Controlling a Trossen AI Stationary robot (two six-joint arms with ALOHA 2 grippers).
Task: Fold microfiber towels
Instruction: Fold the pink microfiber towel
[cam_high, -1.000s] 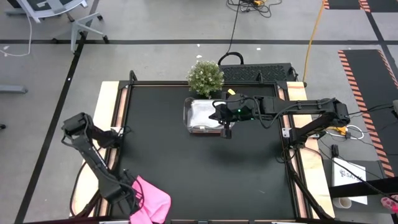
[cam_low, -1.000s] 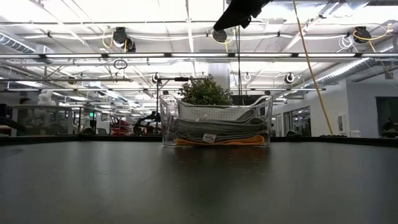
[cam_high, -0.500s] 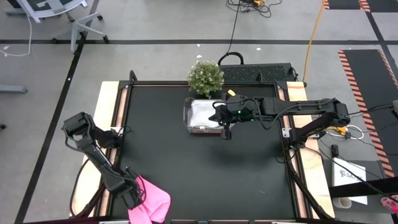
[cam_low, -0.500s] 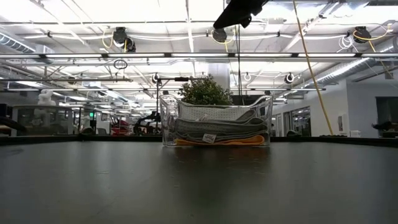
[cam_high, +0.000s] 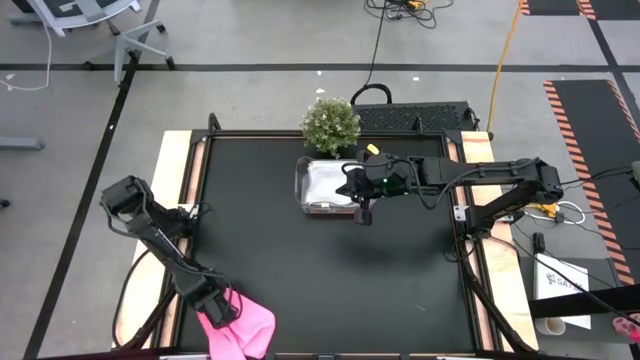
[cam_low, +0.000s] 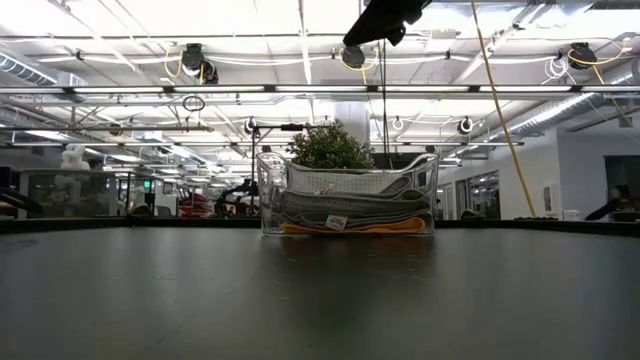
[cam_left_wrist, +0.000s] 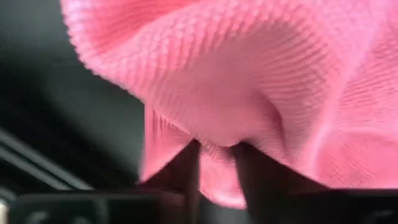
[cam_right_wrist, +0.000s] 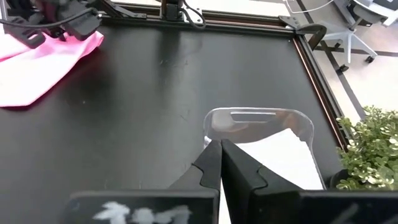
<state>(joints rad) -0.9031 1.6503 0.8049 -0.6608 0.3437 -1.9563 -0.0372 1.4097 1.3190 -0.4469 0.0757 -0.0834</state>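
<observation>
one pink towel (cam_high: 243, 328) overhangs table edge (cam_high: 330, 354)

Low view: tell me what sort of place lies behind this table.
Probably a large robotics lab or workshop hall. Behind the clear tub of folded towels run exposed ceiling pipes and strip lights; from above, taped floor lines and an office chair surround the table.

A black-topped table (cam_high: 300, 270) carries a clear plastic tub (cam_high: 328, 187) of stacked towels near its far edge, a small potted plant (cam_high: 330, 123) behind it, and a pink microfiber towel (cam_high: 247, 325) at the near-left corner
</observation>
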